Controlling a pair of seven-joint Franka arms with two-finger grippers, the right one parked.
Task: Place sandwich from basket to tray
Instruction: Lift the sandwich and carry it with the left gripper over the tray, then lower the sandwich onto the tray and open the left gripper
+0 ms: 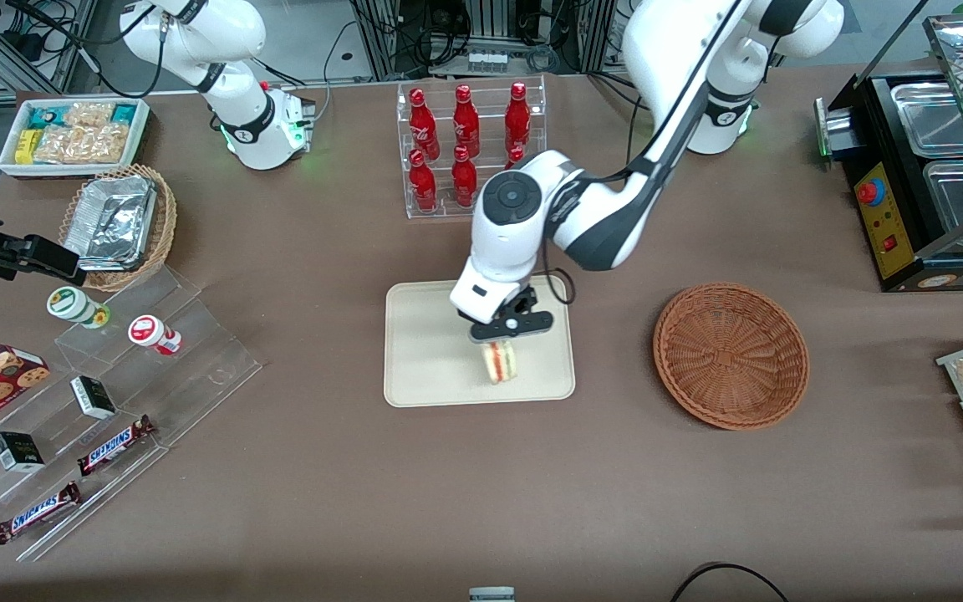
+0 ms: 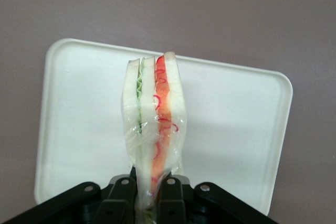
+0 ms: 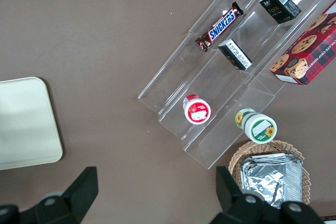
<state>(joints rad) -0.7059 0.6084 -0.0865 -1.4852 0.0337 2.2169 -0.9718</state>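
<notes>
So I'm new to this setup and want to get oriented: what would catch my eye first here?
First, the left arm's claw over the flat cream-beige rectangular tray, shut on the clear-wrapped triangular sandwich with red and green filling. Next, the round reddish-brown wicker basket, empty, toward the working arm's end. Then the red bottles in their clear rack, farther from the front camera than the tray.

We found the gripper over the tray, clamped on the sandwich, which hung above the tray's part nearer the front camera. The basket sat beside the tray, toward the working arm's end of the table.
</notes>
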